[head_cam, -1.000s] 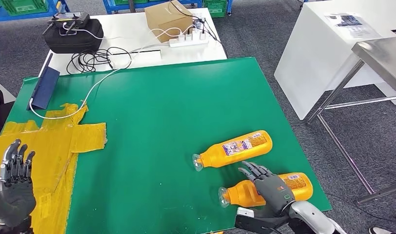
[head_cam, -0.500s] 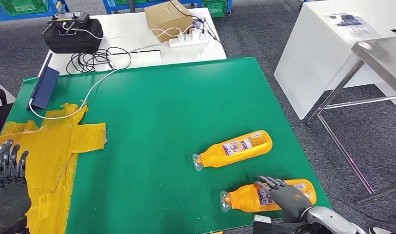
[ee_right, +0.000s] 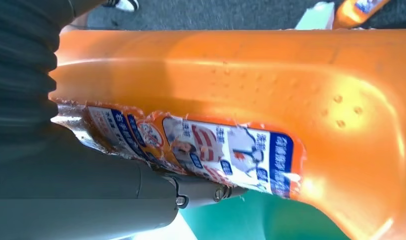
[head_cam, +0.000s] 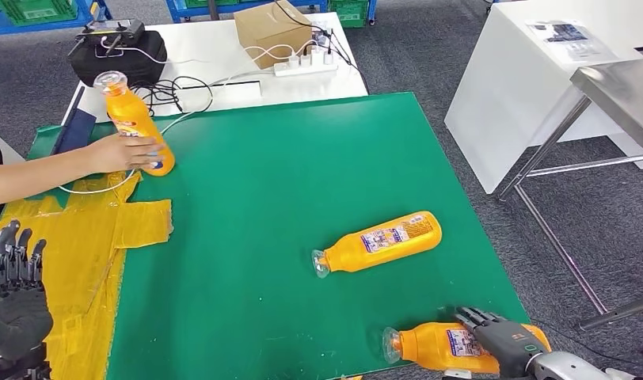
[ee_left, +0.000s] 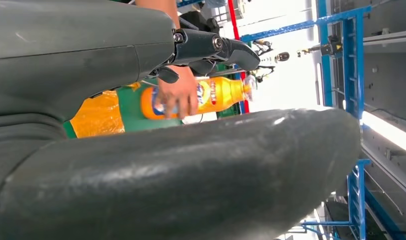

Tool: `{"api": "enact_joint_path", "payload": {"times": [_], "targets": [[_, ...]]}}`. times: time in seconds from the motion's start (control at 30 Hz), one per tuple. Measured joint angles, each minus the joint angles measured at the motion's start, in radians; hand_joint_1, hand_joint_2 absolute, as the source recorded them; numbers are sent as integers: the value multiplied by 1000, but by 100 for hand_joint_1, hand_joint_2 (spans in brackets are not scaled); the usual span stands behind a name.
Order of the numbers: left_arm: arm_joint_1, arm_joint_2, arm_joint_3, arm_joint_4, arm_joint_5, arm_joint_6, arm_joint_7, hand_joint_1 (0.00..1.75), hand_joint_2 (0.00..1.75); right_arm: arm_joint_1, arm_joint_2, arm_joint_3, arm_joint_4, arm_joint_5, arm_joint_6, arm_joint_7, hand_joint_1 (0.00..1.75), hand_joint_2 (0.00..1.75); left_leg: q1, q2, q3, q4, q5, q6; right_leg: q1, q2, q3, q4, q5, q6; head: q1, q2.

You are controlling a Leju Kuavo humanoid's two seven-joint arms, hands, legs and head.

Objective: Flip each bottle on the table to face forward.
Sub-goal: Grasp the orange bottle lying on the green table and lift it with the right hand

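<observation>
At the near right edge of the green worktop [head_cam: 287, 198], the right hand [head_cam: 504, 339] wraps its fingers over the base end of the nearest bottle [head_cam: 441, 348], which lies on its side with its cap pointing left and its label facing up. In the right wrist view that bottle's orange body [ee_right: 241, 75] and label press right against the hand. At the near left, the left hand [head_cam: 16, 297] hangs over the yellow taped patch [head_cam: 89, 253] with fingers spread upward and nothing in its grasp.

Farther in, right of centre, a 2nd bottle [head_cam: 379, 241] lies on its side, label up, cap toward the left, well apart from the nearest one.

At the far left of the green surface, a person's hand [head_cam: 124, 153] holds a 3rd bottle [head_cam: 132, 123] tilted, cap up and away; the left wrist view shows it too [ee_left: 211, 95].

Beyond the green surface, a white table [head_cam: 223, 55] carries a black bag [head_cam: 116, 55], a cardboard box [head_cam: 272, 30], a power strip [head_cam: 306, 65] and cables.
</observation>
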Motion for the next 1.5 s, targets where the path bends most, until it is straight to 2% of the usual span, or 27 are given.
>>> {"api": "enact_joint_path", "payload": {"times": [0.13, 0.3, 0.43, 0.53, 0.7, 0.83, 1.0, 1.07, 1.13, 1.27, 1.4, 1.5], "targets": [[-4, 1, -6, 5, 4, 0, 8, 0, 0, 4, -10, 13, 3, 32, 0, 47, 174, 175, 0, 0, 0, 0, 0, 0, 0, 1, 0, 0, 0, 0, 0, 0], [-28, 1, -28, 21, 13, 4, 32, 0, 0, -9, 1, 51, 54, 71, -37, 123, 175, 175, 0, 0, 1, 0, 0, 0, 0, 1, 0, 0, 0, 0, 0, 0], [-37, 6, -39, 31, 28, 5, 35, 0, 0, -47, 27, 75, 102, 73, -57, 123, 175, 175, 1, 8, 5, 0, -2, 0, 0, 7, 2, 0, 1, 0, 1, 0], [-40, 10, -42, 32, 39, 3, 37, 0, 0, -97, 79, 80, 145, 71, -73, 105, 175, 175, 1, 15, 10, 0, -5, 2, 0, 11, 6, -1, 1, -1, 1, 0], [-13, 13, -30, 25, 53, -11, 30, 0, 0, -156, 203, 25, 205, 15, -117, 2, 175, 175, 4, 27, 15, -1, -9, 0, 3, 23, 10, -1, 2, -3, 1, 0], [12, 13, -4, 8, 57, -51, 16, 0, 0, -178, 318, -64, 214, -100, -117, -145, 175, 175, 6, 38, 17, -2, -12, -1, 4, 34, 7, -1, 5, -6, 0, 0], [27, 8, 7, -3, 54, -102, 16, 0, 0, -185, 507, -180, 157, -398, -42, -353, 175, 175, 7, 19, 6, -1, 5, -4, 7, 20, 0, 2, 9, -5, 0, 0], [32, 0, 4, -6, 46, -108, 26, 0, 0, -192, 588, -222, 108, -472, -34, -399, 175, 175, 7, 15, 1, -1, 8, -5, 7, 16, -4, 2, 10, -6, 0, 0], [35, -9, -3, -10, 40, -108, 33, 0, 0, -200, 650, -247, 66, -494, -33, -410, 175, 175, 7, 13, -1, -1, 8, -5, 7, 14, -5, 3, 10, -6, 0, 0], [37, -19, -27, -18, 53, -110, 66, 0, 175, -219, 729, -269, 27, -513, -21, -416, 175, 175, 6, 12, -3, -1, 8, -5, 6, 14, -6, 2, 9, -6, 1, 0], [37, -26, -102, -28, 68, -91, 132, 0, 175, -274, 791, -249, 24, -506, -15, -394, 175, 175, 4, 11, -4, -1, 8, -5, 4, 13, -7, 2, 9, -6, 0, 0], [37, -29, -151, -32, 76, -84, 145, 0, 175, -302, 819, -231, 27, -503, -16, -384, 175, 175, 4, 10, -5, -1, 8, -5, 4, 12, -7, 2, 9, -6, 0, 0]]}}
